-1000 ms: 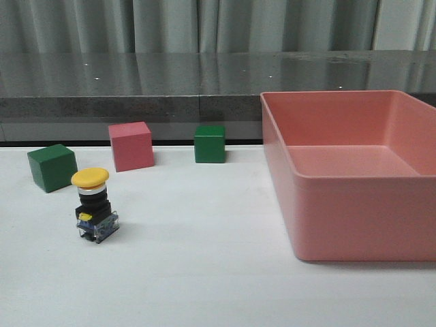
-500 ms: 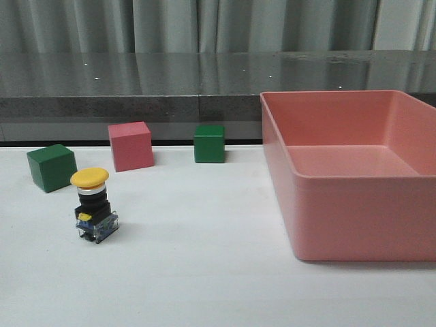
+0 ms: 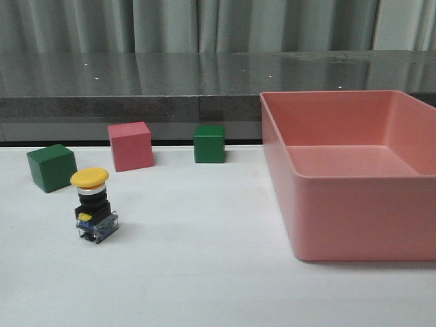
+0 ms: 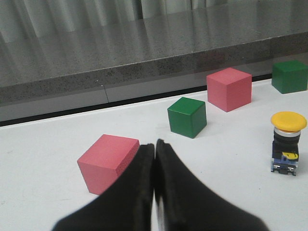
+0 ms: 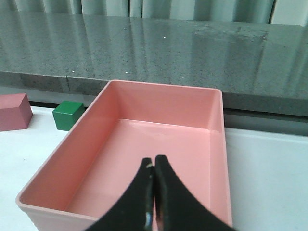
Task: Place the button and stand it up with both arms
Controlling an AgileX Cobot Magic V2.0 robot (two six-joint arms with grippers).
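Observation:
The button [image 3: 93, 204] stands upright on the white table at the left, yellow cap on top, clear blue base down; the left wrist view shows the button [image 4: 287, 142] too. Neither arm appears in the front view. My left gripper [image 4: 154, 144] is shut and empty, well away from the button, with a pink cube [image 4: 107, 161] just beside its fingertips. My right gripper [image 5: 154, 160] is shut and empty, hanging over the pink bin [image 5: 120, 144].
The large pink bin [image 3: 340, 218] fills the table's right side. A green cube [image 3: 52, 167], a pink cube [image 3: 131, 146] and another green cube [image 3: 209, 143] stand along the back. A dark grey ledge [image 3: 204, 82] runs behind the table.

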